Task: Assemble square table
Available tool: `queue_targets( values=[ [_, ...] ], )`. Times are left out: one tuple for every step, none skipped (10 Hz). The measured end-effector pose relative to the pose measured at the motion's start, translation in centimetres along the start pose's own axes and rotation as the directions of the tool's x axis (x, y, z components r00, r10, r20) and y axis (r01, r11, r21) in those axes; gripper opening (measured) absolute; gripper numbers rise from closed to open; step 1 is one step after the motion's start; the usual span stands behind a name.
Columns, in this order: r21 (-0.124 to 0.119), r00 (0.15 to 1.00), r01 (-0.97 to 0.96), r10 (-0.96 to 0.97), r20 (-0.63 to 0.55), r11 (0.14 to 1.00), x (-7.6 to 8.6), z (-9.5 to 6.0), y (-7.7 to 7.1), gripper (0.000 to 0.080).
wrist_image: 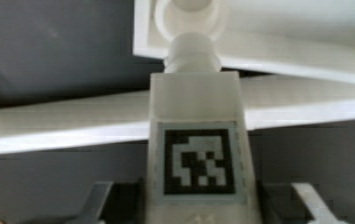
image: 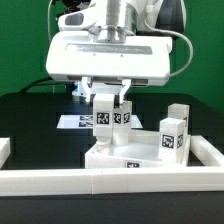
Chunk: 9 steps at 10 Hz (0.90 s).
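My gripper (image: 110,100) hangs over the white square table slab (image: 120,157), shut on a short white leg (image: 110,117) that bears black-and-white tags. The wrist view looks down this leg (wrist_image: 200,130). Its tag faces the camera, and its narrow tip points at a round hole (wrist_image: 192,10) near a corner of the slab (wrist_image: 307,40). The fingers (wrist_image: 103,203) flank the leg's sides at the edge of that picture. Another tagged leg (image: 172,135) stands upright on the slab at the exterior view's right.
A long white border rail (image: 110,181) runs along the front, with short returns at both sides. The marker board (image: 72,121) lies flat on the black table behind the slab. The robot's wide white wrist housing (image: 110,55) hangs above the held leg.
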<state>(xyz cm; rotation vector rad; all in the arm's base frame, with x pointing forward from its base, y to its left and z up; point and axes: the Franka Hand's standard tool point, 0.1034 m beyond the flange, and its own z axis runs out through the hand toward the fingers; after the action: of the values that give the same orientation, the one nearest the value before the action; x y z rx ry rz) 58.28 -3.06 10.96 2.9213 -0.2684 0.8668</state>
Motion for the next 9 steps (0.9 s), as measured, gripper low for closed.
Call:
queue_targets(
  values=[
    [-0.009, 1.0, 0.007, -0.007, -0.028, 1.0, -0.17, 0.26, 0.1, 0.0292],
    [-0.006, 1.0, 0.007, -0.007, -0.002, 1.0, -0.67, 0.54, 0.02, 0.0292],
    [-0.008, 1.0, 0.008, -0.008, -0.01, 1.0, -0.54, 0.52, 0.06, 0.0292],
    [-0.014, 1.0, 0.01, -0.011, -0.021, 1.0, -0.74, 0.65, 0.22, 0.0292],
    [-0.013, 1.0, 0.011, -0.011, -0.012, 1.0, -0.97, 0.69, 0.22, 0.0292],
    [-0.013, 1.0, 0.011, -0.011, -0.009, 1.0, -1.05, 0.69, 0.21, 0.0292],
    [-0.012, 1.0, 0.011, -0.012, -0.009, 1.0, -1.06, 0.68, 0.16, 0.0292],
    [-0.011, 1.0, 0.012, -0.012, -0.008, 1.0, -1.07, 0.68, 0.11, 0.0292],
    [-0.011, 1.0, 0.015, -0.015, -0.012, 1.0, -1.16, 0.65, 0.0, 0.0292]
  ],
)
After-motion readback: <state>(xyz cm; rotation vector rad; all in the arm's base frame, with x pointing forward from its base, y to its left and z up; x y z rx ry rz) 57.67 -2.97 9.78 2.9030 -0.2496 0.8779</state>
